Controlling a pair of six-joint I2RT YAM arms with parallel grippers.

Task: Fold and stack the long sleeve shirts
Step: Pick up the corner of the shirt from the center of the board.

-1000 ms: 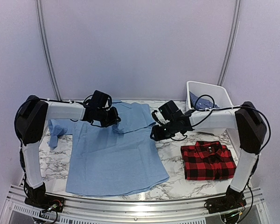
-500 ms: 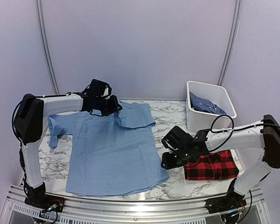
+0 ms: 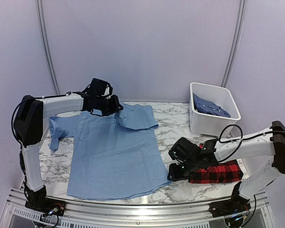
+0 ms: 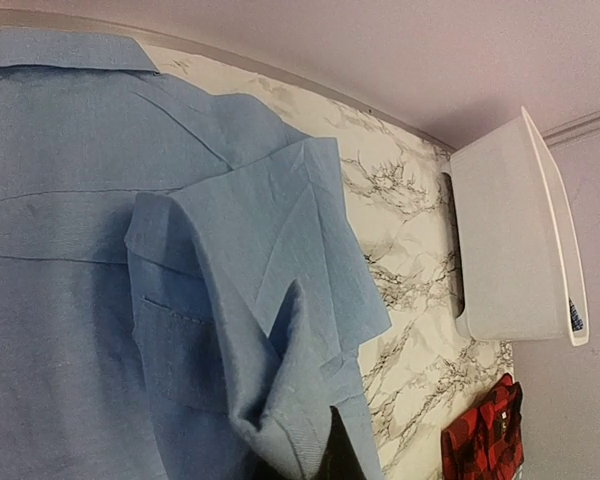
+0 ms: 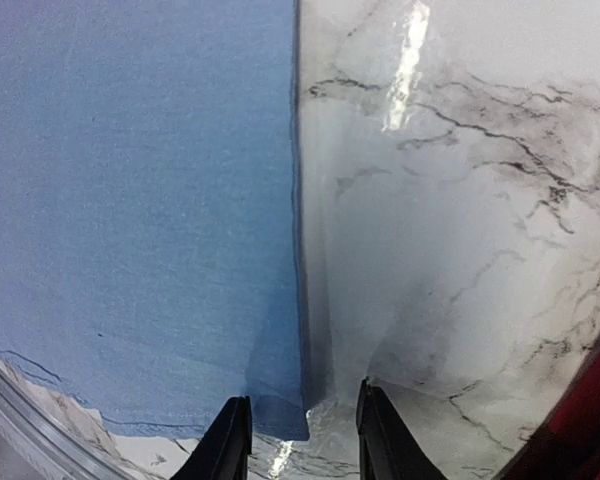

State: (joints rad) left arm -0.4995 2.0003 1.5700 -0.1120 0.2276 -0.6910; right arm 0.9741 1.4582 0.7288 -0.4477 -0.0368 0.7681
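Observation:
The light blue shirt (image 3: 111, 152) lies spread on the marble table, its right sleeve folded in over the chest (image 4: 270, 250). My left gripper (image 3: 115, 107) is at the shirt's far shoulder and is shut on a bunched fold of the sleeve cloth (image 4: 315, 460). My right gripper (image 3: 173, 172) is low at the shirt's near right hem corner. It is open, with that corner (image 5: 280, 405) between its fingers (image 5: 300, 437). The red-and-black plaid shirt (image 3: 221, 170) lies folded at the right, partly under my right arm. The darker blue patterned shirt (image 3: 208, 106) lies in the bin.
The white plastic bin (image 3: 198, 124) stands at the back right, also in the left wrist view (image 4: 510, 230). A metal rail (image 3: 133, 209) runs along the table's near edge. Bare marble (image 5: 460, 220) lies between the blue shirt and the plaid one.
My right arm swung from the table's middle toward the near edge and lowered to the blue shirt's hem corner. My left gripper shifted slightly back with the sleeve.

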